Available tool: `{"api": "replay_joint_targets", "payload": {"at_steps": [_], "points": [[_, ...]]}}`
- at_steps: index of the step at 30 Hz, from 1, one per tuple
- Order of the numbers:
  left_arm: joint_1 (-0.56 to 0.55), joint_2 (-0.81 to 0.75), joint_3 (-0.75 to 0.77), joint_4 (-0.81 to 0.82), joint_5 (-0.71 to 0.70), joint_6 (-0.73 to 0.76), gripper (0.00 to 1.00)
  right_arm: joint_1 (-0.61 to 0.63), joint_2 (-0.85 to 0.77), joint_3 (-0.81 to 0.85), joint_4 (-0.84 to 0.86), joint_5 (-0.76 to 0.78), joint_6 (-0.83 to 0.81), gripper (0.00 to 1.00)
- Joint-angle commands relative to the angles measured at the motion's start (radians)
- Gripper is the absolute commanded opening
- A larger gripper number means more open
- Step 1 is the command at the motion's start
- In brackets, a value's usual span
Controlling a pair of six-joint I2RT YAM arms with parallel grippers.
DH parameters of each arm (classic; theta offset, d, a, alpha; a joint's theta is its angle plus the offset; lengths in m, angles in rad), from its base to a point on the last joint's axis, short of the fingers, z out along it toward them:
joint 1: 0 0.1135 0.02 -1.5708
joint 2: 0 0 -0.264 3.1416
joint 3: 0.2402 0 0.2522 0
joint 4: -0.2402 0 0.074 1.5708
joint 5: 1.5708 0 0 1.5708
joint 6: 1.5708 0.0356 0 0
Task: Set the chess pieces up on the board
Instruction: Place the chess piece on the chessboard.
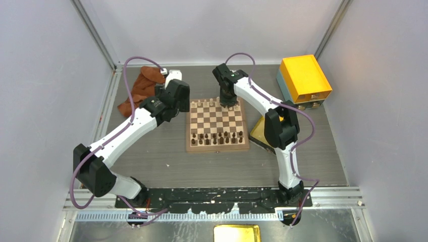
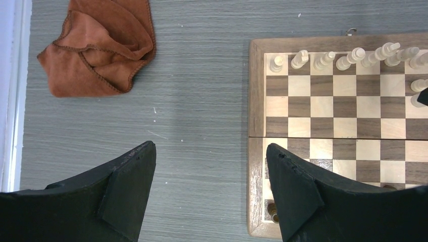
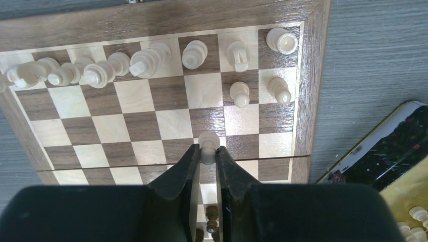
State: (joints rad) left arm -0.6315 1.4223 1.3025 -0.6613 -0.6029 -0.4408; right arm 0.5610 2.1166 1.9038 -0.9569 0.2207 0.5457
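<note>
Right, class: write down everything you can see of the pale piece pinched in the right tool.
The pale pawn is a cream wooden piece, turned, with a round head above a narrower neck. It looks upright, pinched at the neck between the right tool's dark fingers, over the board near its middle seam. Whether its base touches the board is hidden.

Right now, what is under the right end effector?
A cream chess piece is pinched in the right end effector, over the board near its middle fold. Lower down, dark pieces show in the gap; the fingers cover the squares beside them.
</note>
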Motion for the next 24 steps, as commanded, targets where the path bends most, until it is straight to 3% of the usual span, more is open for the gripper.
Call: {"api": "replay_joint_targets", "payload": {"at_steps": [1,24], "points": [[0.008,-0.033,0.004,0.052,-0.029,-0.012,0.81,0.005,0.007,0.050,0.006,-0.016,-0.022,0.01],[0.013,-0.039,-0.005,0.055,-0.028,0.004,0.81,0.005,0.092,0.079,0.062,-0.011,-0.036,0.01]]}}
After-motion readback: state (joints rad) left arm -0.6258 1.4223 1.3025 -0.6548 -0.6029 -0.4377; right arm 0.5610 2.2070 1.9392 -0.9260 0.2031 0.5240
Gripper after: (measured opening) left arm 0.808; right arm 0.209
